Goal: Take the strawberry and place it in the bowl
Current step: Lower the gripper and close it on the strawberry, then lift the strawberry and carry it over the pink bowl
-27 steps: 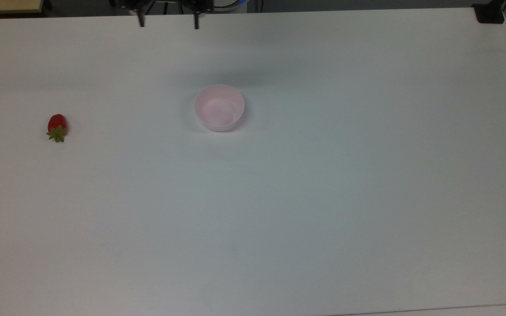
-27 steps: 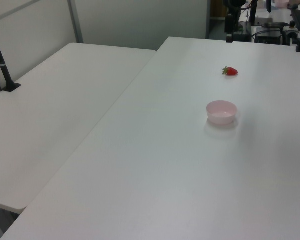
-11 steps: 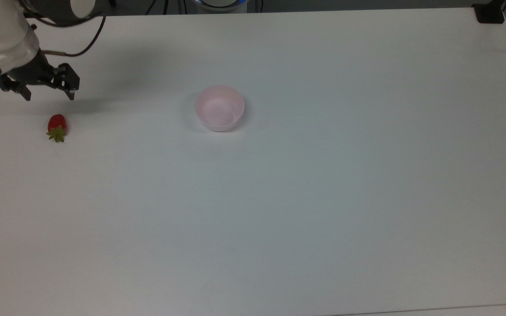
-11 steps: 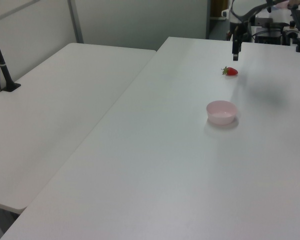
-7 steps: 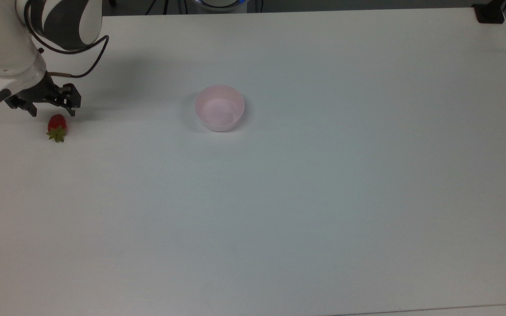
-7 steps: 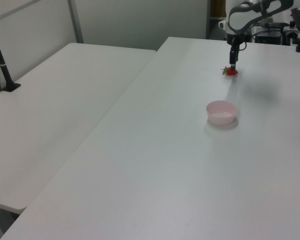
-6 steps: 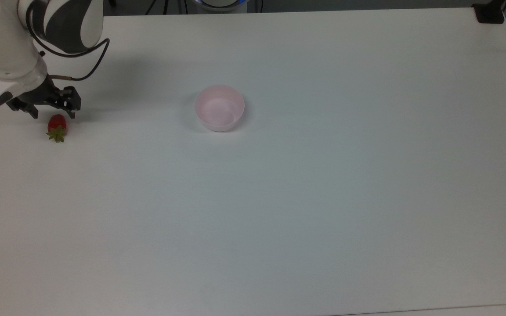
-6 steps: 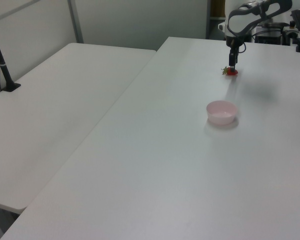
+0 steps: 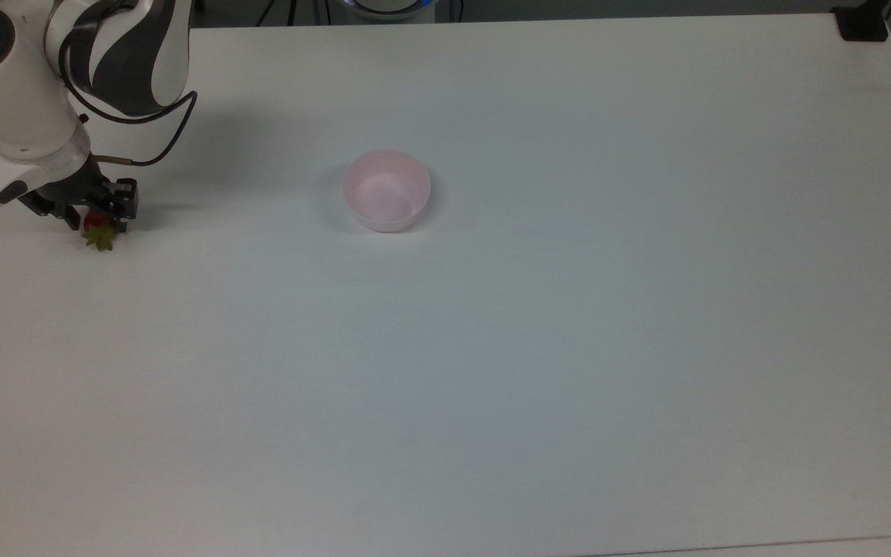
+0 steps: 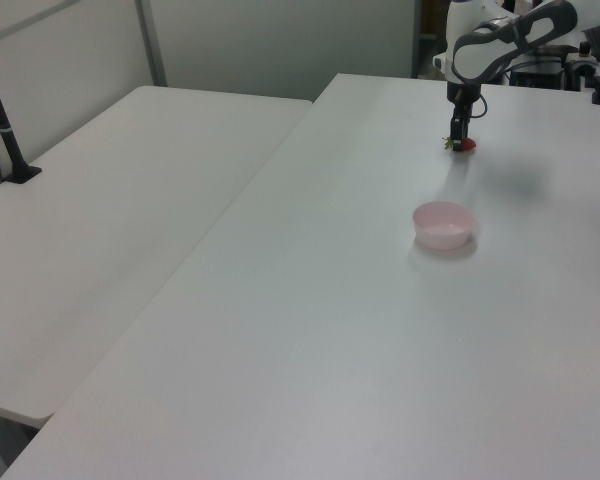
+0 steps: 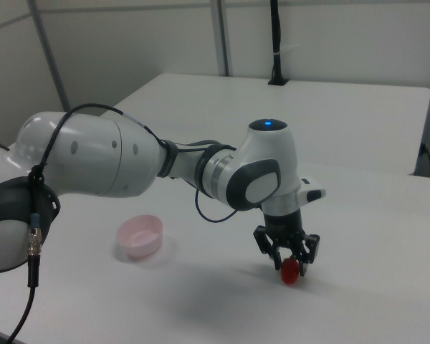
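Note:
The small red strawberry [image 9: 100, 237] with its green cap lies on the white table near the top view's left edge; it also shows as a red strawberry [image 10: 465, 146] in the left view and as a strawberry [image 11: 292, 273] in the right view. My gripper [image 9: 96, 223] is lowered over it, open, one finger on each side of the fruit, as the gripper [image 11: 292, 264] in the right view shows. The arm covers most of the red body from above. The pale pink bowl [image 9: 386, 190] stands empty well to the top view's right of the strawberry, also seen as a bowl [image 10: 443, 224] and a bowl [image 11: 140, 235].
A black clamp [image 9: 861, 23] sits at the table's far corner on the top view's right. A second white table [image 10: 100, 220] adjoins on the left view's left, with a black post [image 10: 2, 115] on it. The arm's cable [image 9: 159, 147] loops beside the wrist.
The arm swung in from the table's far edge and came down over the strawberry. The fingers now stand on both sides of it. Strawberry and bowl have not moved.

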Controlling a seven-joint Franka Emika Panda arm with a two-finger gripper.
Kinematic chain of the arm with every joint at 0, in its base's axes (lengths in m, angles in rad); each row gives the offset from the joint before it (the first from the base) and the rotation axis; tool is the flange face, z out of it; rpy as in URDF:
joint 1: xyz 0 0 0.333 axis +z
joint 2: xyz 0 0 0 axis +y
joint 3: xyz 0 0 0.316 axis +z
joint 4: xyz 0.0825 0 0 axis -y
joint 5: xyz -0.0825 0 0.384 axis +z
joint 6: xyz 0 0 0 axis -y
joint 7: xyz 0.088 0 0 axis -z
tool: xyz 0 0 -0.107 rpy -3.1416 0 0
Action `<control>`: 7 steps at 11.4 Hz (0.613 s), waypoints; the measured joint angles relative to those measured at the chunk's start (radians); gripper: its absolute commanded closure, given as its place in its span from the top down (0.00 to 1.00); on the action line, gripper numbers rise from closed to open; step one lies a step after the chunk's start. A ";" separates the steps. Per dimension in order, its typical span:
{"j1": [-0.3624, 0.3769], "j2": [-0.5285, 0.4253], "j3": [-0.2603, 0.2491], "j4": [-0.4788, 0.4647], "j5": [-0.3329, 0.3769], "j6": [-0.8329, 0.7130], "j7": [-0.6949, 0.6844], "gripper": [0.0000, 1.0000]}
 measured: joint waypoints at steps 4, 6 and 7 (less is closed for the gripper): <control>0.041 -0.006 0.017 0.017 0.000 -0.002 0.016 0.34; 0.101 -0.022 0.018 0.023 0.000 -0.046 0.022 0.34; 0.125 -0.038 0.018 0.024 0.000 -0.069 0.026 0.34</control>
